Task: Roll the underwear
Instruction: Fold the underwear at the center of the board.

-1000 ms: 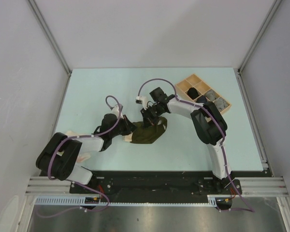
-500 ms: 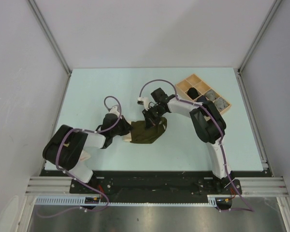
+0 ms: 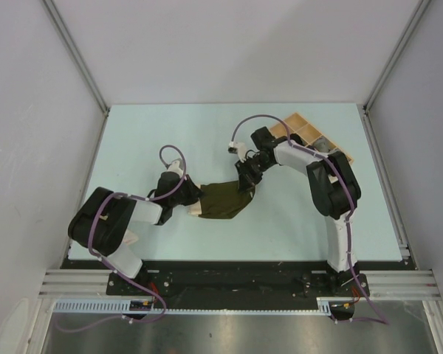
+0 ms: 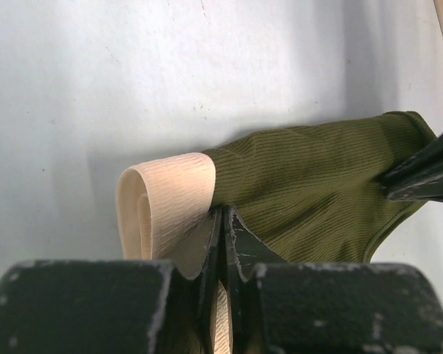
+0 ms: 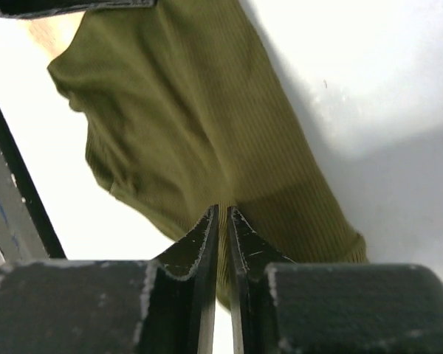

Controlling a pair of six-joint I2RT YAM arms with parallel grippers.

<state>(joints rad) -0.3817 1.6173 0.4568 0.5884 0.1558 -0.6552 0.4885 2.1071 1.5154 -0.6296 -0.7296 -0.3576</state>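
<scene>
Near the middle of the desk [image 3: 155,133], treat the olive underwear [image 3: 225,200] as light, limp and stretchy, held by its edges: left gripper [image 4: 223,221] clamped tight on the pale folded waistband [image 4: 170,193], right gripper [image 5: 222,220] pinched closed on the opposite edge.

The cream waistband [image 4: 166,203] disappears between the left jaws. Past the right jaws, the olive underwear [image 5: 177,133] runs off the picture's top edge. The right arm [image 3: 326,177] covers part of the wooden tray [image 3: 299,124].

Both arms reach inward, left pincer [image 3: 195,200] and right pincer [image 3: 245,181] pinched closed.
</scene>
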